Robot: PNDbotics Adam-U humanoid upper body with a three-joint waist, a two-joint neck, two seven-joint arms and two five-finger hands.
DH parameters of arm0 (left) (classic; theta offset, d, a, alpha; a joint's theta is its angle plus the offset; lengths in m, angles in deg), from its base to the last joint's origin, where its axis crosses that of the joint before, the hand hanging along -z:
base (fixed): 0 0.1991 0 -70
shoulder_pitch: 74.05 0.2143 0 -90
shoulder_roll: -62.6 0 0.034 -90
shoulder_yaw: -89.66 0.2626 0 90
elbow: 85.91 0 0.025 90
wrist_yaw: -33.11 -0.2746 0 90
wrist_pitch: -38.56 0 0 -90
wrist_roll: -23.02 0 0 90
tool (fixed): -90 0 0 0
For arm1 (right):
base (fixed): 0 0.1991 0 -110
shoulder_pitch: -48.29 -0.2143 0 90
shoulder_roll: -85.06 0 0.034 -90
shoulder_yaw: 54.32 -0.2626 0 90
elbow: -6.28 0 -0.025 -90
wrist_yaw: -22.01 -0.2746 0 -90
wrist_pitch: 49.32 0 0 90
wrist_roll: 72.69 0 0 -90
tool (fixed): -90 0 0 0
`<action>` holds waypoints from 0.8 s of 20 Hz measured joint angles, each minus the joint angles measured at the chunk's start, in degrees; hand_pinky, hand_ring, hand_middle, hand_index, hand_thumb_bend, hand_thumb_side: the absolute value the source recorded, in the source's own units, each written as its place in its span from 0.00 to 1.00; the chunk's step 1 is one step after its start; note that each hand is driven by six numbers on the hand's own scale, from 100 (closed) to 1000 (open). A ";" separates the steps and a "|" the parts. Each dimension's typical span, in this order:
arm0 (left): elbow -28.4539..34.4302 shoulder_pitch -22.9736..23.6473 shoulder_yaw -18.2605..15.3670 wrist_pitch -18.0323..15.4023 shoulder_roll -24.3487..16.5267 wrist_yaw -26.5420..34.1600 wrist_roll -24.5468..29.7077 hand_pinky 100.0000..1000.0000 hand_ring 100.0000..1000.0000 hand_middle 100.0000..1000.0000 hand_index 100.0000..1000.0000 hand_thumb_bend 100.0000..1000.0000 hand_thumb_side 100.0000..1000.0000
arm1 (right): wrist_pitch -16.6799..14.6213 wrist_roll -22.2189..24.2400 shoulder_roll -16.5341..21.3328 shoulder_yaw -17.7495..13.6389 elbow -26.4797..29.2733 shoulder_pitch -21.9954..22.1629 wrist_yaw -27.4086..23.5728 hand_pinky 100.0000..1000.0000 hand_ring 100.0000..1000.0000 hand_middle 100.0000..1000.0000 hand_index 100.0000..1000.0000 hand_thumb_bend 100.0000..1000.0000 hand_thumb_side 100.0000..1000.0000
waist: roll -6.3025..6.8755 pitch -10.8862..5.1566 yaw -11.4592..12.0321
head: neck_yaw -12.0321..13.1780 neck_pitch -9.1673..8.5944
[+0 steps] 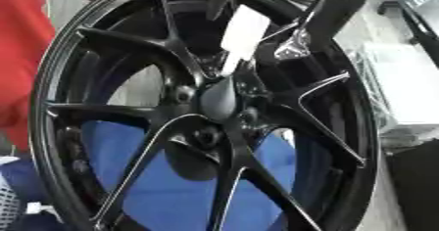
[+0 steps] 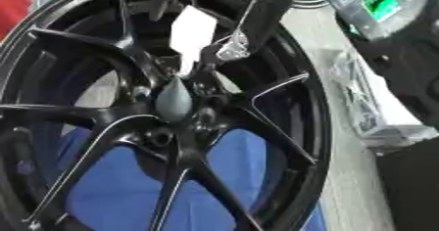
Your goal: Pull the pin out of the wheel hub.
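My right hand (image 2: 225, 49) reaches in from the upper right, down toward the wheel hub's (image 2: 174, 100) centre. Its silver and black fingers (image 1: 291, 49) sit clear of the hub, up and right of the centre cap; whether they are curled on anything I cannot tell. The pin itself I cannot make out. A white tag (image 1: 243, 29) hangs beside my fingers. The black wheel (image 1: 51, 68) stands tilted, filling the view. Behind its spokes: blue surface (image 1: 171, 186). Left: red fabric (image 1: 21, 54). Right: pale tabletop (image 2: 352, 176) with a clear-wrapped white packet (image 2: 377, 103).
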 measured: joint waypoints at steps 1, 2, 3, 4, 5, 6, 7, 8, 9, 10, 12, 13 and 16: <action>0.00 0.00 0.00 0.00 0.00 -0.05 0.00 0.81 0.60 0.57 0.71 0.19 0.63 | -0.11 -0.10 0.10 -0.03 -0.14 0.13 0.16 0.86 0.82 0.78 0.83 0.27 0.04 | -0.03 0.10 0.01 | 0.00 -0.12; 0.00 0.00 0.00 0.00 0.00 -0.09 0.00 0.81 0.60 0.57 0.71 0.19 0.63 | -0.19 -0.16 0.11 -0.07 -0.27 0.17 0.39 0.86 0.82 0.78 0.83 0.27 0.03 | -0.05 0.21 0.02 | 0.00 -0.20; 0.00 -0.01 0.00 0.01 0.00 -0.11 0.00 0.81 0.60 0.57 0.71 0.19 0.63 | -0.29 -0.24 0.11 -0.14 -0.30 0.17 0.58 0.86 0.82 0.78 0.83 0.27 0.04 | -0.05 0.26 0.06 | 0.00 -0.22; 0.00 -0.02 0.00 0.01 0.00 -0.11 0.00 0.81 0.60 0.57 0.71 0.19 0.63 | -0.39 -0.33 0.11 -0.24 -0.36 0.17 0.77 0.86 0.82 0.77 0.83 0.26 0.04 | -0.07 0.28 0.08 | 0.00 -0.23; 0.00 -0.03 0.00 0.01 0.00 -0.11 0.00 0.81 0.60 0.57 0.71 0.19 0.63 | -0.46 -0.40 0.11 -0.34 -0.47 0.17 0.90 0.86 0.82 0.77 0.83 0.26 0.04 | -0.08 0.30 0.09 | 0.00 -0.23; 0.00 -0.03 0.00 0.01 0.00 -0.11 0.00 0.81 0.60 0.57 0.71 0.19 0.63 | -0.55 -0.49 0.11 -0.34 -0.61 0.17 0.93 0.86 0.81 0.76 0.81 0.24 0.04 | -0.08 0.38 0.10 | 0.00 -0.24; 0.00 -0.03 0.00 0.01 0.00 -0.11 0.00 0.81 0.60 0.57 0.71 0.19 0.63 | -0.61 -0.56 0.11 -0.34 -0.64 0.18 0.93 0.86 0.81 0.76 0.81 0.24 0.05 | -0.08 0.51 0.10 | -0.01 -0.24; 0.00 -0.04 0.00 0.02 0.00 -0.11 -0.01 0.81 0.60 0.57 0.71 0.19 0.63 | -0.63 -0.58 0.11 -0.34 -0.66 0.18 0.89 0.86 0.81 0.75 0.80 0.24 0.04 | -0.08 0.61 0.10 | -0.01 -0.24; 0.00 -0.04 0.00 0.02 0.00 -0.12 -0.01 0.81 0.60 0.57 0.71 0.19 0.63 | -0.63 -0.59 0.11 -0.34 -0.67 0.17 0.81 0.86 0.81 0.74 0.79 0.23 0.03 | -0.08 0.62 0.09 | -0.01 -0.24; 0.00 -0.04 0.00 0.02 0.00 -0.12 -0.01 0.81 0.60 0.57 0.71 0.19 0.63 | -0.62 -0.59 0.11 -0.33 -0.67 0.15 0.65 0.86 0.81 0.74 0.79 0.23 0.03 | -0.08 0.62 0.06 | -0.01 -0.24; 0.00 -0.04 0.01 0.04 0.00 -0.12 0.01 0.81 0.60 0.57 0.71 0.19 0.63 | -0.55 -0.54 0.11 -0.33 -0.67 0.13 0.45 0.86 0.81 0.74 0.79 0.24 0.01 | -0.08 0.64 0.03 | -0.01 -0.24; 0.00 -0.06 0.01 0.05 0.00 -0.13 0.02 0.81 0.60 0.57 0.71 0.19 0.63 | -0.50 -0.49 0.11 -0.33 -0.67 0.12 0.45 0.86 0.81 0.74 0.79 0.23 0.01 | -0.09 0.65 0.03 | -0.02 -0.24; 0.00 -0.11 0.02 0.07 0.00 -0.14 0.05 0.81 0.60 0.57 0.71 0.19 0.63 | -0.41 -0.49 0.11 -0.34 -0.80 0.13 0.48 0.85 0.79 0.66 0.72 0.20 0.00 | -0.19 0.89 0.10 | -0.09 -0.26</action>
